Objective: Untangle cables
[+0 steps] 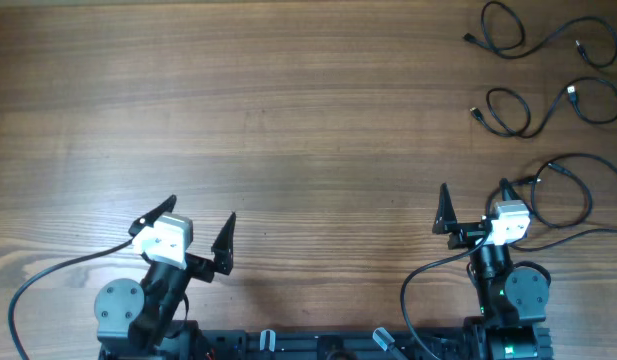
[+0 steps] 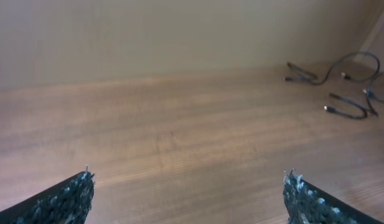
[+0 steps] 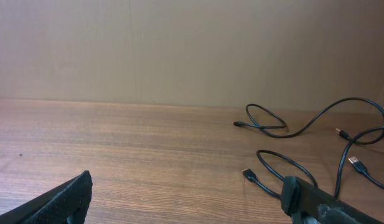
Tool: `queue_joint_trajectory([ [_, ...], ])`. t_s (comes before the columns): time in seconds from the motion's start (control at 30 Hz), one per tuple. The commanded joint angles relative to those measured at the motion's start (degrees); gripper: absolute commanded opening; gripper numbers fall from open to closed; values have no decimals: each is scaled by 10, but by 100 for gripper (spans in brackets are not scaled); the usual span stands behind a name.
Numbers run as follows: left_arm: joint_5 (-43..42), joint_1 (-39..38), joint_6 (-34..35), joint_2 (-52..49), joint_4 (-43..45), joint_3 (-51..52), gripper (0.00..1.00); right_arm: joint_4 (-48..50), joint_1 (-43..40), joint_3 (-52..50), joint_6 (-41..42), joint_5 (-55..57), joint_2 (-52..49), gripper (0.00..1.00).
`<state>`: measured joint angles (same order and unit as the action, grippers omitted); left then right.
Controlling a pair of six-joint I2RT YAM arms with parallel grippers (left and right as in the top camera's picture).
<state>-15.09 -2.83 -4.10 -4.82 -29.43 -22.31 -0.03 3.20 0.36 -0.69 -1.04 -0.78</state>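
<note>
Brown wood covers the whole table [image 1: 288, 100], and two robot arms sit at its near edge. The left gripper [image 1: 203, 207] hangs over bare wood with its two fingers spread wide apart. It holds nothing. The right gripper [image 1: 473, 186] is wide open too, and it holds nothing.

Three thin black cables lie along the right side, one behind the other. The far cable [image 1: 501, 52] makes a small loop and then a long bend. The middle cable [image 1: 507, 133] does much the same. The near cable [image 1: 589, 203] curls just beside the right gripper, and I cannot tell if it touches a finger. Each cable lies apart from the others where I can see. The left gripper is well apart from all three.
</note>
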Motion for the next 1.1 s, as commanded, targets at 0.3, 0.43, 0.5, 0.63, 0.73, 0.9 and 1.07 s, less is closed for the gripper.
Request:
queue_joint_trajectory([
  [0.3, -64, 27, -49, 46, 188, 130, 100, 2, -3, -1, 7, -3, 6, 100],
  [0.43, -62, 28, -104, 46, 254, 153, 100, 2, -3, -1, 7, -3, 6, 100],
  [0.5, -51, 32, -109, 46, 295, 165, 100, 2, -3, -1, 7, -3, 6, 100],
  [0.63, -22, 37, -105, 46, 325, 184, 100, 2, -3, -1, 7, -3, 6, 100],
  [0.73, 0, 38, -83, 46, 385, 216, 100, 2, -3, -1, 7, -3, 6, 100],
  [0.9, 83, 37, 10, 47, 372, 220, 100, 2, -3, -1, 7, -3, 6, 100],
  [1.07, 149, 37, 62, 47, 248, 220, 100, 2, -3, -1, 7, -3, 6, 100],
])
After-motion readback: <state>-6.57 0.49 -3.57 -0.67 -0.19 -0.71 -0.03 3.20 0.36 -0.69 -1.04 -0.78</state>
